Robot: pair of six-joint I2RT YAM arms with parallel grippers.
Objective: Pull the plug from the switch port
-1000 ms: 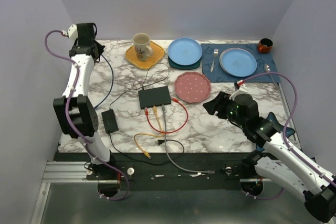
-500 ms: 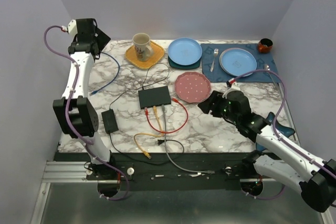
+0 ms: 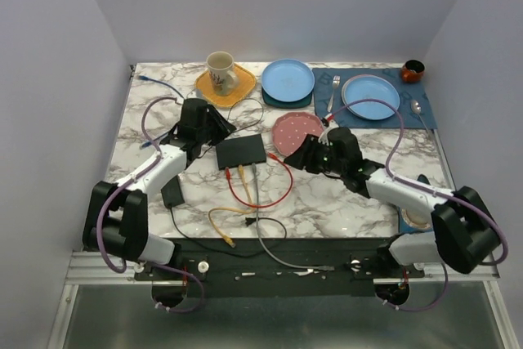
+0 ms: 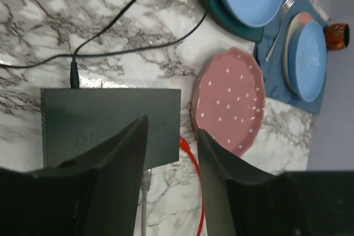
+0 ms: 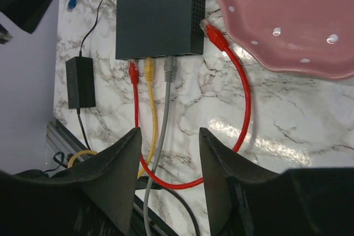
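The switch [image 3: 240, 151] is a flat black box at the table's middle. Red [image 5: 133, 72], yellow [image 5: 149, 70] and grey [image 5: 169, 69] plugs sit in the sockets on its near edge. The red cable [image 3: 282, 190] loops round to a loose red plug [image 5: 213, 34] by the switch's right corner. My left gripper [image 3: 219, 129] hovers at the switch's far left corner, open and empty; in the left wrist view its open fingers [image 4: 171, 134] frame the switch's [image 4: 110, 120] right end. My right gripper [image 3: 297, 157] is just right of the switch, open and empty [image 5: 168, 134], above the cables.
A pink dotted plate [image 3: 299, 133] lies right of the switch, close to my right gripper. A black power brick [image 3: 171, 192] sits at the near left, with its lead to the switch. A blue cable [image 3: 159, 82] lies at the back left. A mug on a yellow plate [image 3: 222, 76], blue plates and cutlery line the back.
The left arm dropped from the back-left corner to the switch, letting go of the blue cable, which now lies on the table. The right arm moved left to the switch.
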